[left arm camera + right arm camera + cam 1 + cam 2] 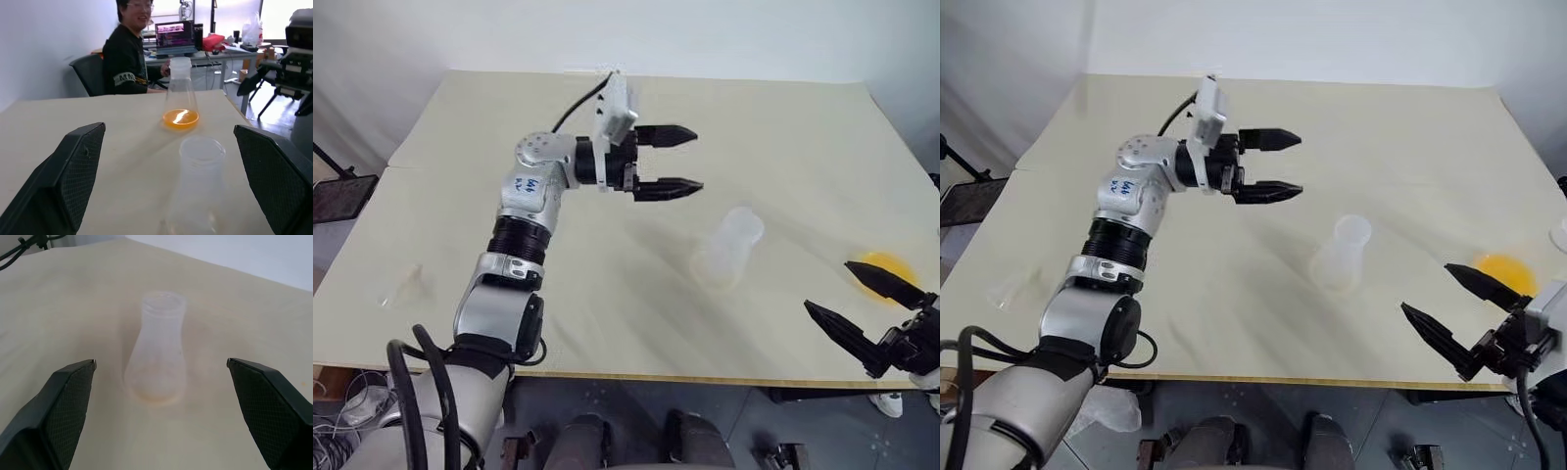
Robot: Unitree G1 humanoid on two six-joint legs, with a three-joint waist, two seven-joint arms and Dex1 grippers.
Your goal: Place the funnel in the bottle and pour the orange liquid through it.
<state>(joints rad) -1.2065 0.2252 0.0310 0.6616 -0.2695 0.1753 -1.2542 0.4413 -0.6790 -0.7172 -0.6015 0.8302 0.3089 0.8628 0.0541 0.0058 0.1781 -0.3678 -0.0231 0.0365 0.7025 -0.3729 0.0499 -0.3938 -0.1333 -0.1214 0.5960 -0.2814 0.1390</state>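
The bottle (726, 250), an empty frosted conical flask, stands upright mid-table, also seen close in the left wrist view (198, 181) and the right wrist view (156, 352). My left gripper (698, 159) hovers open above the table, up and left of the bottle, pointing right. The orange liquid (883, 269) pools in the base of a second clear flask (180, 83) near the table's right edge. My right gripper (829, 285) stands open just in front of that flask, pointing toward the bottle. A small, faint clear piece that looks like the funnel (1013, 291) lies near the left edge.
The cream table (607, 294) has its front edge close below both arms. A black stand (337, 191) sits off the left side. Beyond the right edge a person (127, 54) sits at a desk with a laptop (173, 36).
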